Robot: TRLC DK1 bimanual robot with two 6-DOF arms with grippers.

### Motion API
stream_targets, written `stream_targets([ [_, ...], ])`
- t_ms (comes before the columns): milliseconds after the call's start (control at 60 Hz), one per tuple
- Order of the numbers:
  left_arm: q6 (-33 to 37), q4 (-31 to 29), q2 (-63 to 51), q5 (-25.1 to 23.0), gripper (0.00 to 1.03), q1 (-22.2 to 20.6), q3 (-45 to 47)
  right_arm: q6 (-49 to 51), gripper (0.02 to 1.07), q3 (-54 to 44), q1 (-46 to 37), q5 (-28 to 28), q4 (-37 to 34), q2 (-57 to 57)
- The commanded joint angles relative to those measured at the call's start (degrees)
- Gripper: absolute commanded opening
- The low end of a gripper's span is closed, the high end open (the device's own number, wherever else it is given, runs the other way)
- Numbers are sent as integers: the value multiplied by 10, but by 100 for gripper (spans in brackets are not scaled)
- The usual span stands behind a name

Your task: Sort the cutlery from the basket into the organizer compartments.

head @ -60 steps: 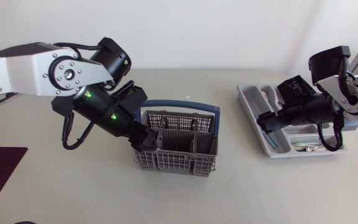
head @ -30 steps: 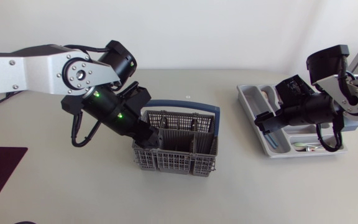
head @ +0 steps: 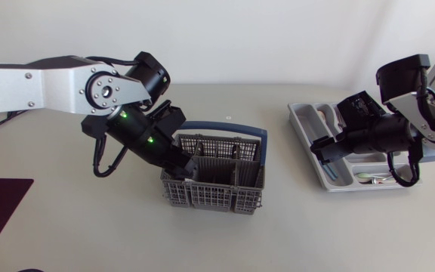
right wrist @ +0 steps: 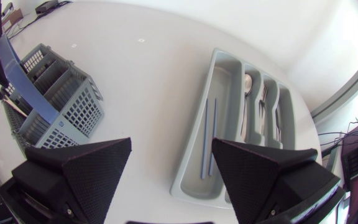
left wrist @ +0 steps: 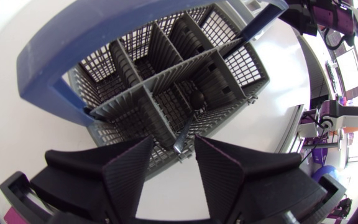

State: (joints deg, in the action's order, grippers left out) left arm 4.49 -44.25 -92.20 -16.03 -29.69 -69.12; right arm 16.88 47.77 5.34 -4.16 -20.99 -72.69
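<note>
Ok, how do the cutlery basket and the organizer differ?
The basket is dark grey mesh with a blue handle; the organizer is a pale solid-walled tray. I see one utensil in the basket, several in the organizer. The left claw is open over the basket, the right claw open by the organizer. Both have compartments.

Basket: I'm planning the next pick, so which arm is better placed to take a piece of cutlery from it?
Left. The left gripper, open, hangs just above the basket, with a utensil handle standing right ahead of it. The right gripper, open and empty, is away at the organizer.
</note>
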Motion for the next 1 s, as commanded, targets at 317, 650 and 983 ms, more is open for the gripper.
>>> stream_targets([
  [317,-11,0,-21,-1,33,-9,-16,-6,97,-24,65,3,-43,79],
  [650,-11,0,-21,-1,30,-12,-15,17,98,-17,179,-79,-126,136],
  [983,-11,0,-21,-1,27,-12,-15,12,98,-15,271,-92,-138,127],
])
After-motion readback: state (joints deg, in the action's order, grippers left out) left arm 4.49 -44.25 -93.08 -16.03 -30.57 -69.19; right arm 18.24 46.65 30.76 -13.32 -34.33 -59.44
